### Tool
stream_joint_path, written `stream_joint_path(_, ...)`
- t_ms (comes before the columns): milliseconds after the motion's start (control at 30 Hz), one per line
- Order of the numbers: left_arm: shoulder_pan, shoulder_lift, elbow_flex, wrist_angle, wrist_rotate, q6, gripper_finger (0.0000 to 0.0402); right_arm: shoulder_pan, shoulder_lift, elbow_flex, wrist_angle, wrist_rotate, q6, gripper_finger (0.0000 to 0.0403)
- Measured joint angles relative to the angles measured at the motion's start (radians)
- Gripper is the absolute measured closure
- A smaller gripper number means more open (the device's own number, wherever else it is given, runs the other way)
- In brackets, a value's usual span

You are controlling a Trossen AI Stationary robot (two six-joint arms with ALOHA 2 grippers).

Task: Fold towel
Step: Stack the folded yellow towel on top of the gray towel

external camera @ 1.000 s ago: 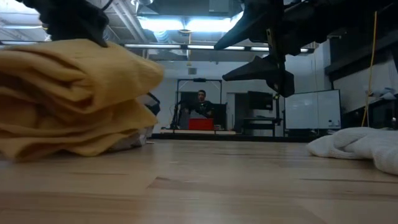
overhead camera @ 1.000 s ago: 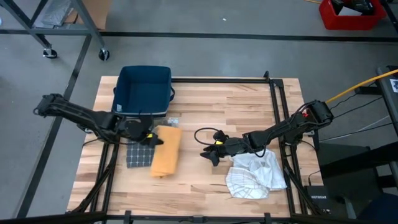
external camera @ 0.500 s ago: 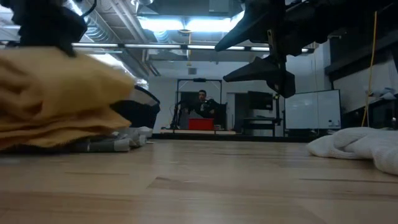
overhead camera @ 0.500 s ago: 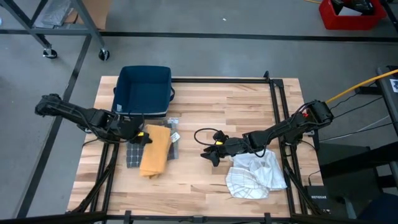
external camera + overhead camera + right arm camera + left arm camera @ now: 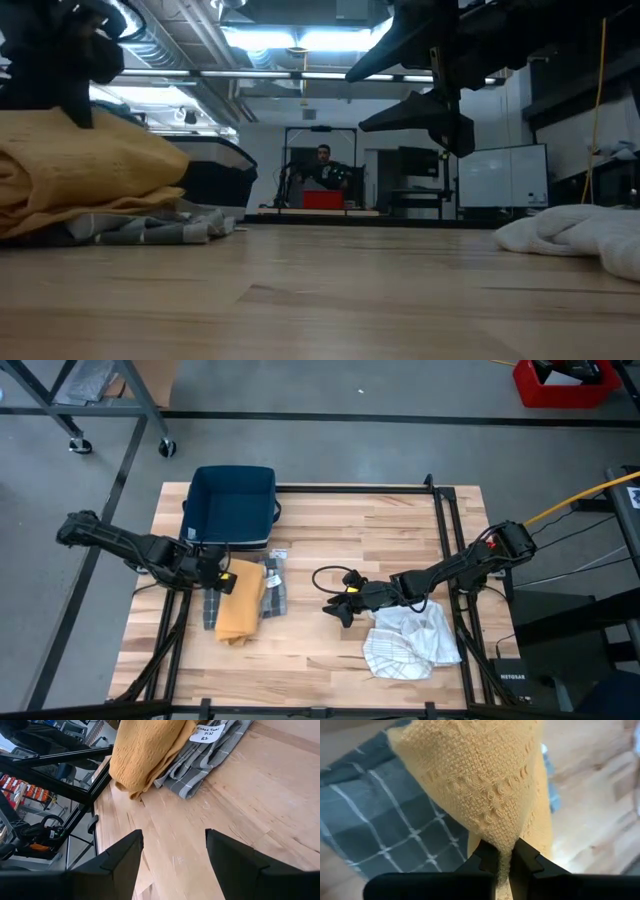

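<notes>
The left gripper [image 5: 501, 854] is clamped on one end of the folded yellow towel [image 5: 242, 603], which lies at the left side of the wooden table [image 5: 380, 540] on top of a grey plaid towel [image 5: 272, 593], just in front of the dark blue bin [image 5: 232, 506]. The yellow towel's long axis runs from the gripper toward the table's front edge, so the left arm is much the nearer to it. The right gripper [image 5: 340, 607] hovers with its fingers apart near mid-table, beside a crumpled white towel [image 5: 412, 640].
</notes>
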Motion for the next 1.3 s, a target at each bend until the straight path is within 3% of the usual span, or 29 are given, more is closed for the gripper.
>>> stream_joint_path(167, 0.000, 0.032, 0.000, -0.042, -0.013, 0.000, 0.0386, 0.000, 0.000, 0.000, 0.000, 0.001, 0.000, 0.0178)
stream_joint_path(533, 0.000, 0.111, 0.000, -0.135, -0.014, 0.008, 0.0273, 0.000, 0.000, 0.000, 0.000, 0.006, 0.000, 0.0178)
stream_joint_path(700, 0.000, 0.122, 0.000, -0.156, -0.013, 0.008, 0.0243, 0.000, 0.000, 0.000, 0.000, 0.006, 0.000, 0.0178)
stream_joint_path(1033, 0.022, 0.122, 0.000, -0.158, -0.085, -0.045, 0.0271, 0.000, 0.000, 0.000, 0.000, 0.006, 0.000, 0.0178)
stream_joint_path(1300, 0.029, 0.078, 0.000, -0.155, -0.072, 0.003, 0.0299, 0.000, 0.000, 0.000, 0.000, -0.026, -0.001, 0.0178)
